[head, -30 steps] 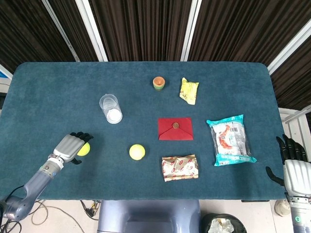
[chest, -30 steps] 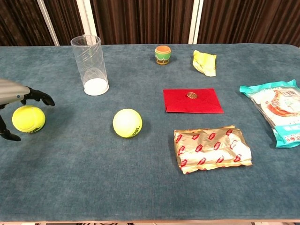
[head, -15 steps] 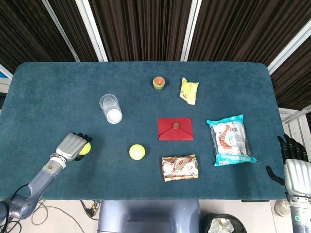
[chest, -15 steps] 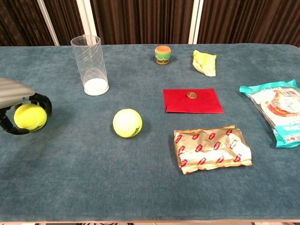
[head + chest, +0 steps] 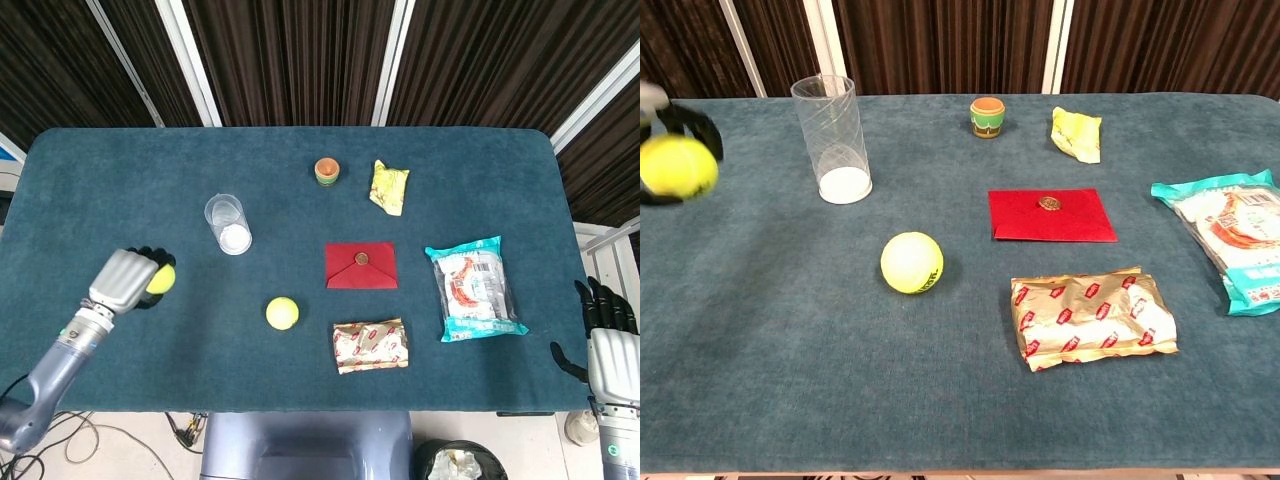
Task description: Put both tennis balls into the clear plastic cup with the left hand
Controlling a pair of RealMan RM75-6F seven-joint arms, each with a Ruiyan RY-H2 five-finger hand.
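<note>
Left hand (image 5: 127, 279): seen at the left of the head view, clenched around one tennis ball; in the chest view only dark fingers (image 5: 695, 122) show at the upper left edge, blurred.
Held tennis ball (image 5: 161, 279): grasped by the left hand; in the chest view (image 5: 678, 167) it is seen raised off the table at the far left, level with the cup's middle.
Second tennis ball (image 5: 282, 313): lying on the table below centre, apart from the cup and left of the gold wrapper; print on its side is shown only by the chest view (image 5: 911, 263).
Clear plastic cup (image 5: 229, 224): upright, left of centre; from above its open mouth and white base are seen, from the chest view (image 5: 831, 139) its tall clear wall.
Right hand (image 5: 610, 340): at the lower right edge of the head view, beyond the table, fingers spread and nothing held; not shown by the chest view.
Table (image 5: 100, 180): covered in blue cloth.
Red envelope (image 5: 360, 266): flat at centre, right of the cup.
Gold wrapper (image 5: 1092, 318): just below the envelope.
</note>
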